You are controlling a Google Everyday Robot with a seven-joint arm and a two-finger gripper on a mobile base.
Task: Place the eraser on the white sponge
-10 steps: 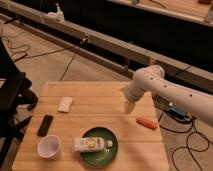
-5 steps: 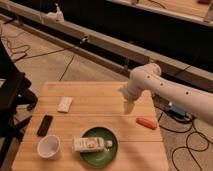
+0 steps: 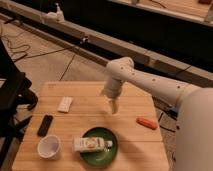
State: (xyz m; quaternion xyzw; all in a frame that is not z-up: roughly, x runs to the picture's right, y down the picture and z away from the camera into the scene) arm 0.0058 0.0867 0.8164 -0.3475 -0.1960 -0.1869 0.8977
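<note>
Tabletop (image 3: 85, 107), jaws parted centrally, eraser (image 3: 45, 125) near edge

White cup (image 3: 49, 146), carton (image 3: 92, 144) (on green plate (image 3: 103, 157))

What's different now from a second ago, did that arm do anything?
The gripper drifted sideways above the table, toward the white sponge and the eraser, open and holding nothing. Nothing was picked up or let go. They, the cup, the carton and the orange piece lie where they were.
</note>
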